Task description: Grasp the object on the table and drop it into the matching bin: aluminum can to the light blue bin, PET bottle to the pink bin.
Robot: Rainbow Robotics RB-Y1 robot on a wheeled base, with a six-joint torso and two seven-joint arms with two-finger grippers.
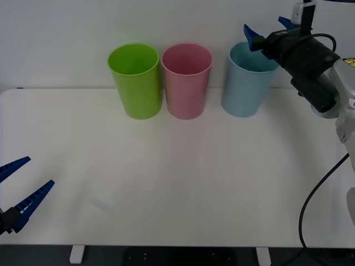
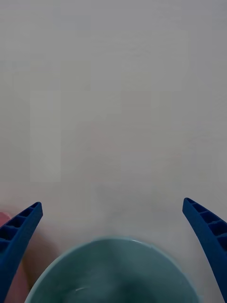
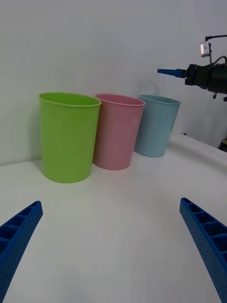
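Right gripper (image 1: 269, 30) spread empty above light blue bin (image 1: 247, 83); drop apparently complete; left gripper (image 1: 22, 185) open, idle over table (image 1: 183, 177).

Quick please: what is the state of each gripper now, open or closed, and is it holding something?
Left gripper: open, holding nothing, well above the table's near left edge.
Right gripper: open, holding nothing, above the light blue bin.

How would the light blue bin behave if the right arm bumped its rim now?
The light blue bin is tall and tapers toward its base, so it would probably tip rather than slide. It looks like thin plastic, likely light. The right gripper, jaws open, hangs at its rim.
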